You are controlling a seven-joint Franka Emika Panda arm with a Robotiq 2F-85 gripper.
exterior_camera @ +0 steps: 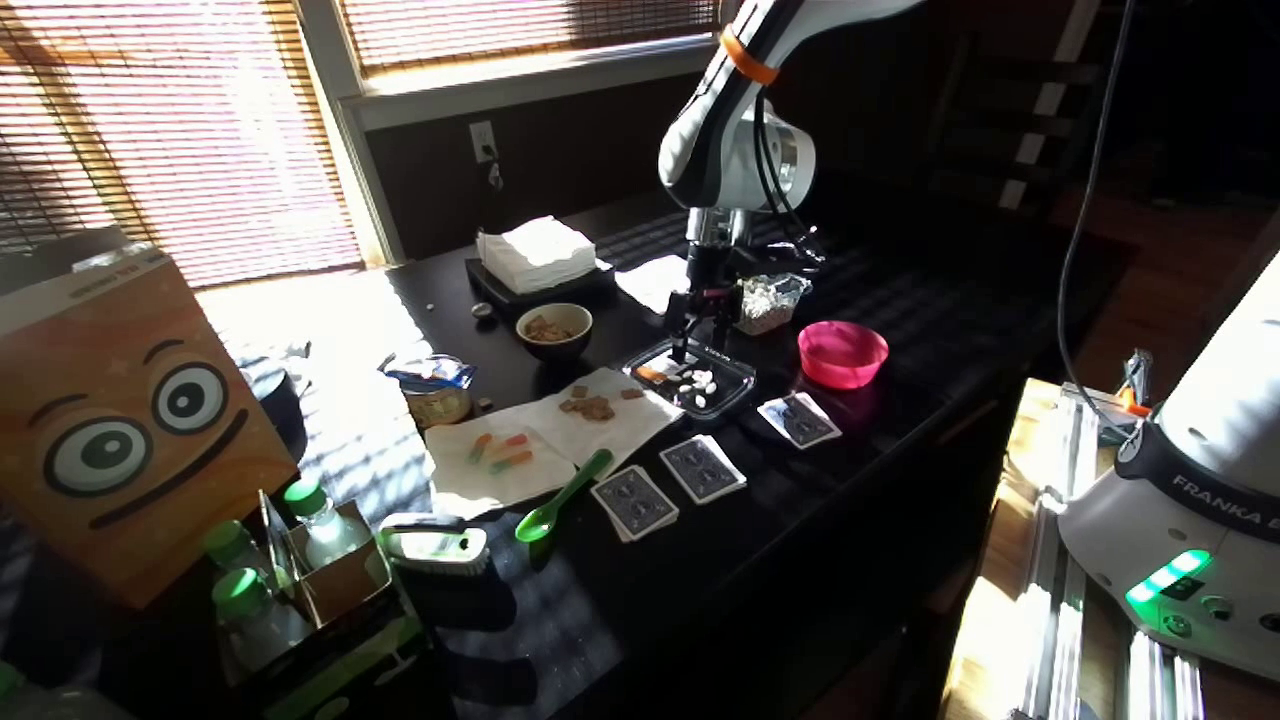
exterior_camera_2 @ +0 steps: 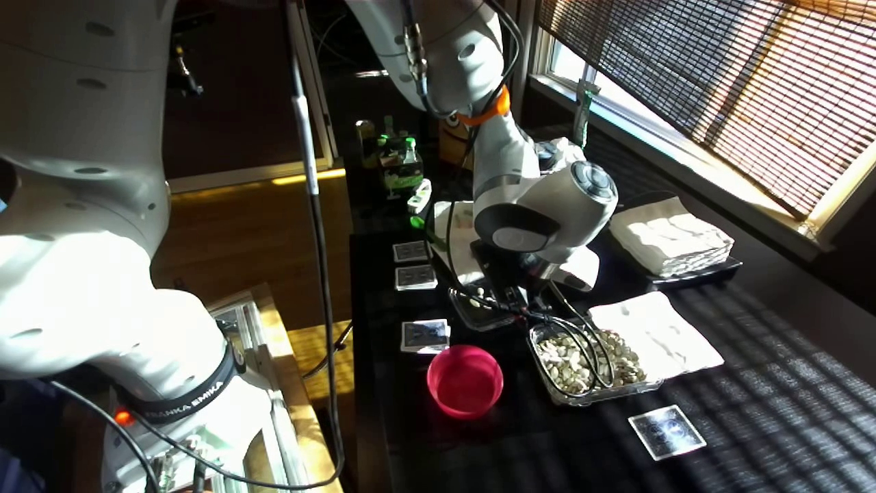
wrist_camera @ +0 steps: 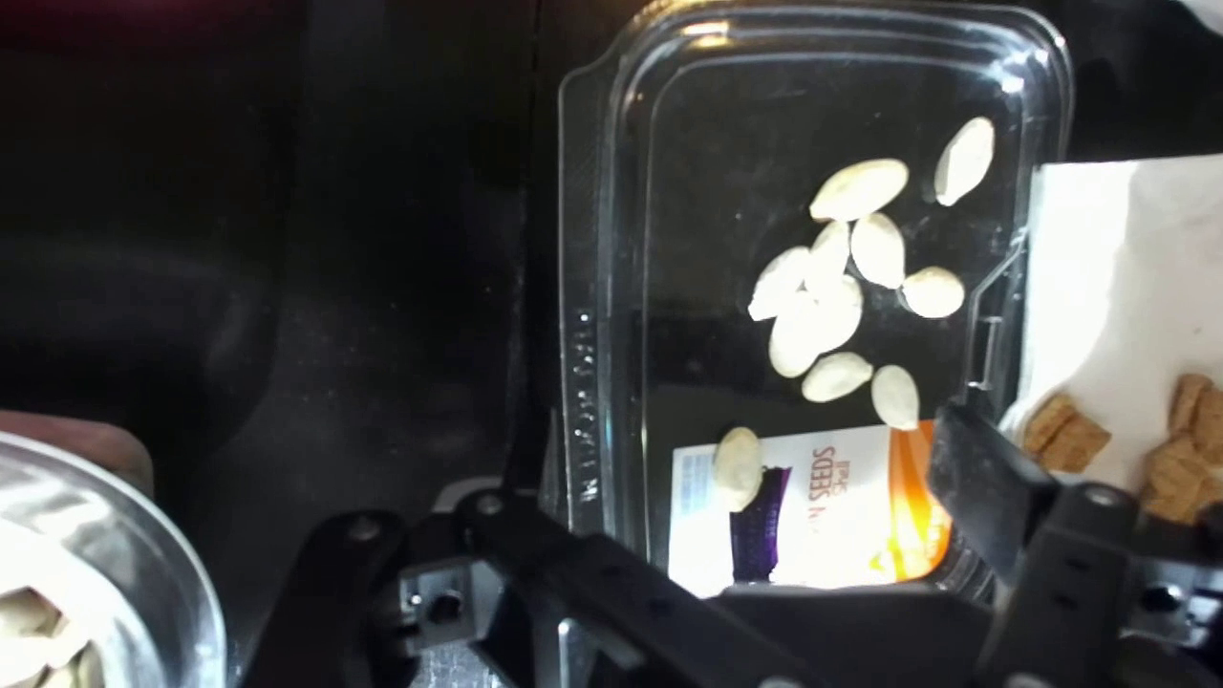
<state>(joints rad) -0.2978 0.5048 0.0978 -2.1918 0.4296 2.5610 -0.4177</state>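
Note:
My gripper (wrist_camera: 760, 468) stands open over a clear plastic lid (wrist_camera: 592, 287), its fingers (wrist_camera: 984, 468) spread wide with nothing held. Several pale seeds (wrist_camera: 812, 325) lie in the lid in a loose cluster. One single seed (wrist_camera: 738, 468) rests on the white, purple and orange label (wrist_camera: 841, 516), in the gap between the fingers as seen from the wrist. In an exterior view the gripper (exterior_camera: 700, 345) points straight down at the lid (exterior_camera: 740, 385); whether the tips touch it I cannot tell. The arm hides most of the gripper in an exterior view with the seed-filled container (exterior_camera_2: 602, 395).
A pink bowl (exterior_camera: 842, 370) and card stacks (exterior_camera: 703, 470) stand near the lid. Napkins hold brown squares (exterior_camera: 590, 407) and gummy candies (exterior_camera: 510, 460). A green spoon (exterior_camera: 565, 497), a brush (exterior_camera: 435, 545), a dark bowl (exterior_camera: 553, 348) and a napkin pile (exterior_camera: 540, 255) lie farther off.

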